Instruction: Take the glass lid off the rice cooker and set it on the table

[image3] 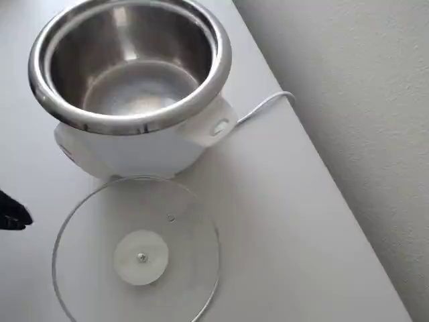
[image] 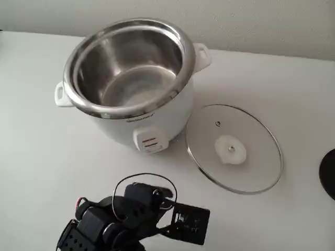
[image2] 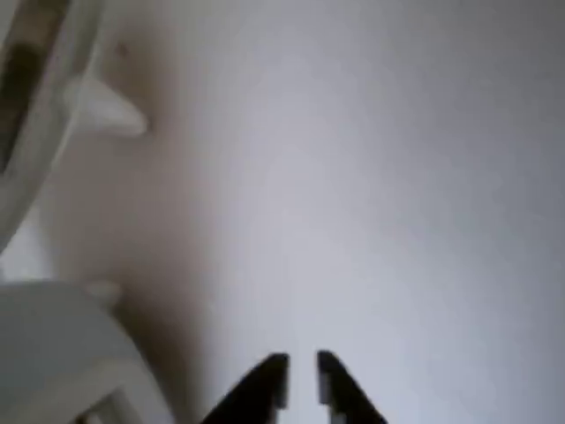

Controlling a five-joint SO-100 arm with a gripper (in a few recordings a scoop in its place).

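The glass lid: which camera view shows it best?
The fixed view: the whole glass lid lies flat on the table, beside the rice cooker. The overhead view cuts its lower edge.

White matte table carries everything. Rice cooker sits at back-centre in fixed view, steel pot open, front switch w/ red marks facing the camera. Glass lid lies flat on the table just right of the cooker base in fixed view, knob side down by the look of it; in overhead view lid is directly below the cooker, rims near or touching, can't tell which. White cord runs from cooker to table edge. Dark round object at right edge, cut off.
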